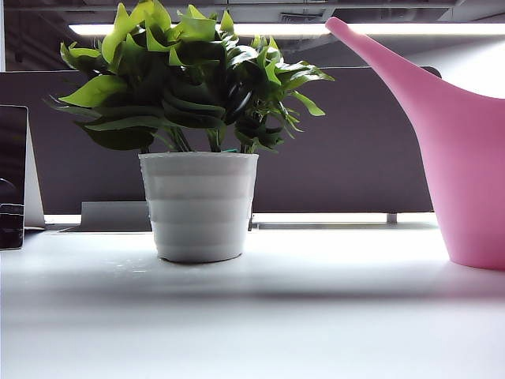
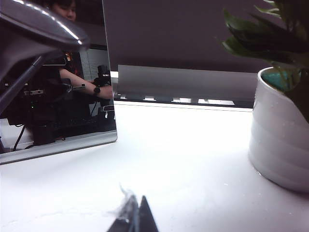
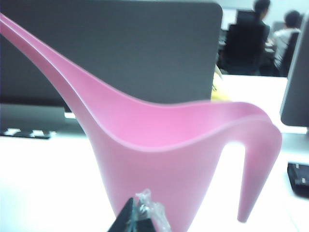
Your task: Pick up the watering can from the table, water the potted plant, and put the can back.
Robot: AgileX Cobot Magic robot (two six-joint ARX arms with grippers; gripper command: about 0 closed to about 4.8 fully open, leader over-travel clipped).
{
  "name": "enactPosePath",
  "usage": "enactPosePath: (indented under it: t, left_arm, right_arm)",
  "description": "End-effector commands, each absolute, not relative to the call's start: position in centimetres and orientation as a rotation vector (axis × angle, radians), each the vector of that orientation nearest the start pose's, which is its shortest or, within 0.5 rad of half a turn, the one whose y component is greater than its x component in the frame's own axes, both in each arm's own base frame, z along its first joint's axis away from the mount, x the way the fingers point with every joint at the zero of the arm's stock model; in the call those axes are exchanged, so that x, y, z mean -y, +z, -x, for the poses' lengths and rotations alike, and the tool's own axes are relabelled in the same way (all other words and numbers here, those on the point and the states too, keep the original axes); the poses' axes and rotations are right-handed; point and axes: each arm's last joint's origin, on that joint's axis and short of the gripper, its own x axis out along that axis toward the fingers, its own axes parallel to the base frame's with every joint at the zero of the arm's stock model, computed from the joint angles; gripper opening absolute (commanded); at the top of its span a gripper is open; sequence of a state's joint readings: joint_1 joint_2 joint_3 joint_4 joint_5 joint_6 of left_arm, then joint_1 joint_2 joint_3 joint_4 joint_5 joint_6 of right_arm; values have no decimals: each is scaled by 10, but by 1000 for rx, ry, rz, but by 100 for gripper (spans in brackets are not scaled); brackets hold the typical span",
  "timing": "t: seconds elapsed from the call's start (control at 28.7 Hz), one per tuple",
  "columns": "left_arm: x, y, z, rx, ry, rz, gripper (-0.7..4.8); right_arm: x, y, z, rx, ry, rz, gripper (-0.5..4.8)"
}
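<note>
Right wrist view showed my right claw [image 3: 140, 220] low at the frame's edge, tips pressed together with crinkled clear film wrapped on them, pinching nothing. It hung just short of the watering can [image 3: 159, 159], which stood upright on the table [image 3: 43, 183]. My left claw [image 2: 134, 220] was likewise pressed shut and empty, low over the table [image 2: 183, 159], with the potted plant [image 2: 280, 140] off to one side and a dark mirror-like panel [image 2: 58, 96] on the other.

I judged the main risk to be the shut tips: pushed forward like that, they would shove the can's wall instead of gripping it. The can was smooth, glossy pink plastic with a wide body, an open top edge and a thin hooked handle [image 3: 256, 174]; slick walls would let my tips slide, and a tall, light shape could tip. Its long tapering spout [image 1: 379, 59] pointed toward the leaves [image 1: 189, 71], so a careless swing might rake them or knock the pot [image 1: 199, 207]. That pot was white, ribbed and slightly tapered, sitting well apart from the can on the exterior view; it looked steady, though a hard nudge could skid it on the matte white tabletop [image 1: 252, 332]. Film on my tips might also lessen grip.
</note>
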State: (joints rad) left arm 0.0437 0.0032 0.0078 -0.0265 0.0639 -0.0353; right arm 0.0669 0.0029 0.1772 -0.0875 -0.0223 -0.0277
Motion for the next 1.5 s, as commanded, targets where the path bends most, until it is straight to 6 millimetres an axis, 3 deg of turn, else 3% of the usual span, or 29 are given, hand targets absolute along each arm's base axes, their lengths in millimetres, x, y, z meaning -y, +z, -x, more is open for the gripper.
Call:
enactPosePath:
  t: [0.03,0.42,1.5]
  left_arm:
    - [-2,164,-97,-17,-21,35,-5]
    - [-2,164,-97,-17,-22,35,-5]
    - [-2,164,-97,-17,-22,35,-5]
  right_arm:
    - [-8,205,-87,95,16,21,-5]
    - [-12,168,-96,15,51,-40,-5]
    - [-11,168,-97,31,48,-26,-5]
